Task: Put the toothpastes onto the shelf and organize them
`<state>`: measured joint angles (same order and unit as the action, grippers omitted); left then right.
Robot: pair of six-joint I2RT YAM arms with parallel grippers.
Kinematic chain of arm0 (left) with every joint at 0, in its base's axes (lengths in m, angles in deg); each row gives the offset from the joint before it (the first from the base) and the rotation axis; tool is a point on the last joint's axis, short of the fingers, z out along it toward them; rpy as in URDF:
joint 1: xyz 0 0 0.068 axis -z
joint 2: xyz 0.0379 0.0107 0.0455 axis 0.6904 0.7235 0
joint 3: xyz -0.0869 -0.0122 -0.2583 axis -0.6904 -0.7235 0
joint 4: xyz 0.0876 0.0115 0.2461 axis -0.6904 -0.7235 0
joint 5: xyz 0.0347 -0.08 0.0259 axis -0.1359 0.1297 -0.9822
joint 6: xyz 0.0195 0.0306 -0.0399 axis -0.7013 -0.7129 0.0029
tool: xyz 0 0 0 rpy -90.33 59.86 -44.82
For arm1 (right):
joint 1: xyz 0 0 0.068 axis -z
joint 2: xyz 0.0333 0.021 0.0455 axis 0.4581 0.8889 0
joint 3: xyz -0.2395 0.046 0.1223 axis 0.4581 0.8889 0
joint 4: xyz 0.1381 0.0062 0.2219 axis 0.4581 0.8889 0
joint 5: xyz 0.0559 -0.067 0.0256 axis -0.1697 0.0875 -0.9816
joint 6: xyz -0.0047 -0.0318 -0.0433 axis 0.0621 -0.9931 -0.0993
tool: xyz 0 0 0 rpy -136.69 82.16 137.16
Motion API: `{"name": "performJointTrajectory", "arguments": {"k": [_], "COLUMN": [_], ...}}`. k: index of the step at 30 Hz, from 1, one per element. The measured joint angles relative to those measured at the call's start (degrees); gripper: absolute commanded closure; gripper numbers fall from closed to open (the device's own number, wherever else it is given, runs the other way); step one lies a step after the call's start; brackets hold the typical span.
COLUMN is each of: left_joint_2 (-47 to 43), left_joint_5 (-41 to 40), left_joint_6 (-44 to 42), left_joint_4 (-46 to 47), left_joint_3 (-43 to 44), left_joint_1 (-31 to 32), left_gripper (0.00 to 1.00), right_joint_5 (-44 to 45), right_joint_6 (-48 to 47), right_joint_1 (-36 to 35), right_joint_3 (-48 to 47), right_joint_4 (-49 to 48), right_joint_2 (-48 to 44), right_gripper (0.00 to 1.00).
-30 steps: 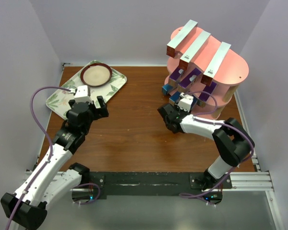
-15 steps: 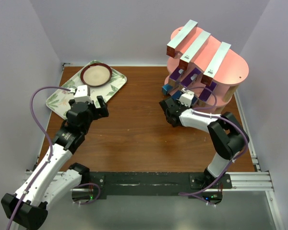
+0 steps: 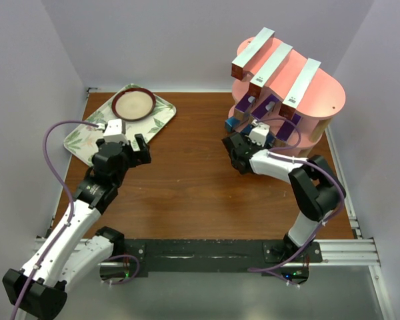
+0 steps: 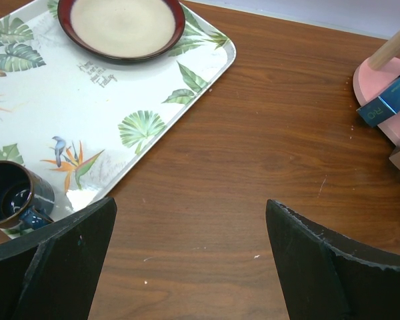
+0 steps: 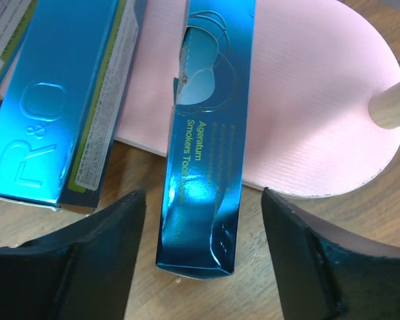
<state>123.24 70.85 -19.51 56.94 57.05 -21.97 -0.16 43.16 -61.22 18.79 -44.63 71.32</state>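
Nearly done, I judge: 3 silver toothpastes [image 3: 273, 63] and 3 purple toothpastes [image 3: 263, 110] line the shelf [image 3: 323, 90], the right gripper [image 5: 201, 220], jaws spread, straddles a blue toothpaste [image 5: 207, 120] overhanging the bottom board [image 5: 307, 100], and the left gripper [image 4: 190, 227] hangs spread and empty.

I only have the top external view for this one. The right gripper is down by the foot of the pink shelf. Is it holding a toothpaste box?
Observer: No. The right wrist view shows the right gripper open, its fingers on either side of a blue box without touching it.
Operator: Is that box on the shelf?
Observer: Partly. Its far part lies on the bottom board; the near end sticks out past the board's edge over the table.
Operator: And the left gripper?
Observer: The left wrist view shows the left gripper open with nothing between its fingers, above the wood beside the tray.
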Motion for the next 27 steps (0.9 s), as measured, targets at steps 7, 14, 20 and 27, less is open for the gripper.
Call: {"name": "performJointTrajectory", "arguments": {"k": [7,14,20,27], "left_joint_2": [0.0,-0.15,-0.63,-4.94], "left_joint_5": [1.16,2.32,3.89,7.34], "left_joint_6": [0.0,0.02,-0.09,-2.62], "left_joint_4": [0.2,0.2,0.22,0.42], "left_joint_3": [0.0,-0.02,-0.17,-0.96], "left_joint_1": [-0.81,-1.7,-1.86,-1.86], "left_gripper": [0.0,0.0,0.0,0.0], "right_joint_5": [-2.16,-3.67,-11.19,-23.17], "right_joint_6": [-4.2,-6.23,-9.35,-15.58], "right_joint_1": [-2.84,-9.62,-13.68,-16.39], "right_joint_3": [1.05,1.86,4.59,10.05], "right_joint_4": [-1.01,-0.37,1.29,4.26], "right_joint_2": [-6.05,-11.98,-17.29,-33.62], "right_gripper": [0.08,0.01,0.02,0.02]}}
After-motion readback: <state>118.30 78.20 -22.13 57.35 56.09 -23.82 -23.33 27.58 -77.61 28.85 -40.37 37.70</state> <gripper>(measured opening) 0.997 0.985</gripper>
